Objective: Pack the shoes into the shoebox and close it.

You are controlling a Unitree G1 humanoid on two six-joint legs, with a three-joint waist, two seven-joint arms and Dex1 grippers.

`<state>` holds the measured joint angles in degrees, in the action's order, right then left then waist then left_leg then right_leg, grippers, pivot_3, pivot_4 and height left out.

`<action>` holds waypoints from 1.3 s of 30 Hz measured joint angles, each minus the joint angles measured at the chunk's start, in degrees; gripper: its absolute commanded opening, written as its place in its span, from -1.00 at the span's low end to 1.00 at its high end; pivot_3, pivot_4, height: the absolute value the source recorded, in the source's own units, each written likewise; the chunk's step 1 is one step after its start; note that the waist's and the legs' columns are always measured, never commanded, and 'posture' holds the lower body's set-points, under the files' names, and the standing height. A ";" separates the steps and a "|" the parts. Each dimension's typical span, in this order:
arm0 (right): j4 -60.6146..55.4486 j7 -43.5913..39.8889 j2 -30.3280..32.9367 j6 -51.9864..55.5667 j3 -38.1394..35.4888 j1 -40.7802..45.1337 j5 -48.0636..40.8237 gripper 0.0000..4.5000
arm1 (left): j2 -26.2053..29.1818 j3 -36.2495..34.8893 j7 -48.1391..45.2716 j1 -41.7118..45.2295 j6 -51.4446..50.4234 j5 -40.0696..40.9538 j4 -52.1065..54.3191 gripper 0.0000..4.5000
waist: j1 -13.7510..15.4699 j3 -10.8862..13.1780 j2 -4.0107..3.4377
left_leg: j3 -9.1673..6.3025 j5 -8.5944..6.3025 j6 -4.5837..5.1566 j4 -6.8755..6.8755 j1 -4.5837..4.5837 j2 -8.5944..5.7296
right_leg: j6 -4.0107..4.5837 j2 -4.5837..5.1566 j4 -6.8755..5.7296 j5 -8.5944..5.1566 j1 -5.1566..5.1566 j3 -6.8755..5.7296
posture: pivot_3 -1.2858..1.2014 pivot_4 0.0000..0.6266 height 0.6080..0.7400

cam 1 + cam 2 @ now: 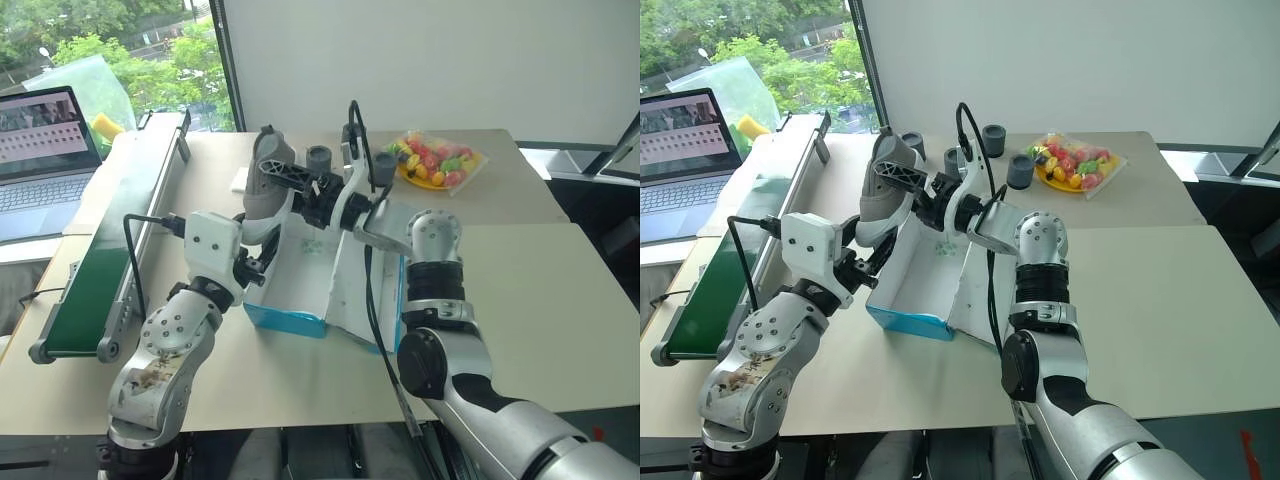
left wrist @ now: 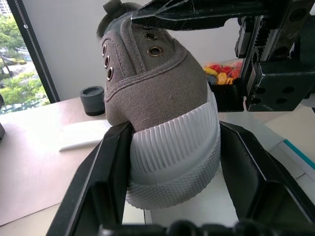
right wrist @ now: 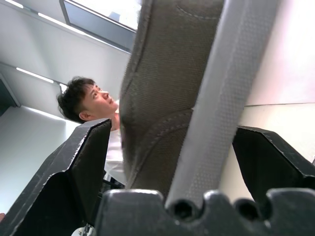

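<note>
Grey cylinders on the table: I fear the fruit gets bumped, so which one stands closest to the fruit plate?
The cylinder right beside the yellow fruit plate, at its left edge; the others stand further from it.

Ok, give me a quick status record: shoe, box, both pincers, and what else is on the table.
shoe: one taupe shoe held up over the box, white toe end down
shoebox: turquoise shoebox open, white inside, lid flap standing open on the robot's right
left pincer: left pincer shut on the shoe's toe end
right pincer: right pincer open, fingers either side of the shoe's upper end
other: grey cups, bag of colourful items, laptop
</note>
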<state>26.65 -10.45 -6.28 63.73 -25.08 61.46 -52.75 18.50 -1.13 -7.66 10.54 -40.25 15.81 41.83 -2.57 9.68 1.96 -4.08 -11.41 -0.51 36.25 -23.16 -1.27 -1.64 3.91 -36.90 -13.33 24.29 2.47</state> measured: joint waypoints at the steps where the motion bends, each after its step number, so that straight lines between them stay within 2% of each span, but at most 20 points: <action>1: -0.09 0.37 0.00 -0.09 0.00 0.00 -0.16 0.52 | 0.00 0.00 -0.01 0.00 0.00 -0.01 0.00 0.14 | 0.00 0.00 0.00 | 0.00 0.00 0.00 0.00 0.00 0.00 | 0.00 0.00 0.00 0.00 0.00 0.00 | 0.03 -0.52 1.00; 8: -0.29 1.19 0.00 -0.63 0.30 -0.01 -0.36 -0.52 | 0.74 0.04 -0.64 -0.02 0.19 -0.69 0.00 0.14 | -0.01 0.00 0.00 | 0.00 0.00 0.00 0.00 0.00 0.00 | 0.00 -0.02 0.00 0.00 0.00 0.00 | 0.03 -0.52 1.00; 10: -0.41 1.47 0.00 -0.63 0.39 -0.01 -0.46 -0.75 | 0.73 0.04 -0.77 -0.05 0.19 -0.81 0.02 0.14 | 0.00 0.00 0.00 | 0.00 0.00 0.00 0.00 0.00 0.00 | 0.00 -0.01 0.00 0.00 0.00 0.00 | 0.03 -0.52 1.00; 18: -1.42 2.80 0.00 -0.34 1.41 0.00 -2.33 -0.75 | 2.05 0.04 -1.17 -0.71 0.14 -1.64 0.96 0.14 | -0.05 0.00 0.00 | 0.00 0.00 0.00 0.00 0.01 0.03 | 0.00 -0.02 -0.01 0.00 0.00 0.00 | 0.03 -0.52 1.00; 20: -1.43 3.24 -0.01 -0.34 1.85 0.00 -2.50 -0.76 | 2.19 0.02 -1.27 -1.26 0.18 -1.83 1.13 0.44 | -0.02 0.00 0.00 | 0.00 0.00 0.00 0.00 0.00 0.03 | 0.00 -0.02 0.00 0.00 0.00 0.00 | 0.03 -0.52 1.00; 21: -1.43 3.40 -0.01 -0.39 1.85 0.00 -2.50 -0.76 | 2.20 -0.02 -1.31 -1.60 0.19 -1.90 1.14 0.51 | -0.01 0.00 0.00 | 0.00 0.00 0.00 0.00 0.00 0.04 | 0.00 -0.01 0.00 0.00 0.00 0.00 | 0.03 -0.52 1.00; 23: -1.55 4.15 -0.01 -0.92 1.77 0.00 -2.50 -0.76 | 2.34 -0.11 -1.39 -2.26 0.16 -2.16 1.15 0.86 | 0.05 0.00 0.00 | -0.01 0.00 0.00 0.00 0.00 0.04 | 0.00 -0.01 0.00 0.00 0.00 0.00 | 0.03 -0.52 1.00; 29: -1.86 10.78 0.42 -9.36 0.72 0.05 0.32 -0.76 | 3.14 -3.06 -4.76 -4.11 -2.50 2.07 1.91 0.86 | 0.04 0.01 -0.01 | 0.00 0.00 0.00 0.00 -0.01 0.05 | 0.00 -0.01 0.00 0.00 0.02 0.00 | 0.03 -0.52 1.00; 33: -1.71 20.21 1.82 -10.40 -0.24 -0.02 3.99 -0.76 | 9.82 -9.37 -13.64 -8.55 -3.97 10.16 4.76 0.86 | -0.31 0.02 -0.03 | 0.02 0.00 0.00 -0.06 -0.04 0.15 | 0.02 -0.07 -0.01 -0.01 0.11 0.04 | 0.03 -0.52 1.00; 36: -4.99 28.75 2.75 -3.71 -2.29 -2.45 3.67 -0.76 | 14.85 -16.56 -20.57 -10.97 -5.72 18.16 4.94 0.86 | -0.11 0.03 -0.05 | 0.00 0.00 0.00 -0.08 -0.03 0.16 | 0.05 -0.06 0.03 -0.03 0.09 0.01 | 0.03 -0.52 1.00; 37: -8.30 33.33 1.89 1.52 -3.56 -4.84 2.00 -0.76 | 18.69 -20.23 -25.43 -12.40 -6.59 22.44 3.62 0.86 | -0.10 0.03 -0.05 | -0.01 0.00 0.00 -0.08 -0.03 0.18 | 0.06 -0.09 0.04 -0.03 0.08 0.00 | 0.03 -0.52 1.00; 39: -10.90 38.08 1.38 8.14 -4.65 -7.73 0.84 -0.76 | 23.34 -24.17 -31.07 -13.66 -6.99 25.29 0.85 0.86 | -0.13 0.11 -0.19 | 0.01 0.00 0.01 -0.06 -0.03 0.15 | 0.06 -0.08 0.02 -0.04 0.09 0.02 | 0.03 -0.52 1.00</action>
<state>15.75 27.63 -4.90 71.88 -29.73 53.73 -51.91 41.84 -25.30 -38.73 -3.12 -47.24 41.11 42.67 -2.70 9.79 1.77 -4.07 -11.41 -0.50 36.19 -23.20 -1.12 -1.58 3.83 -36.88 -13.37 24.37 2.49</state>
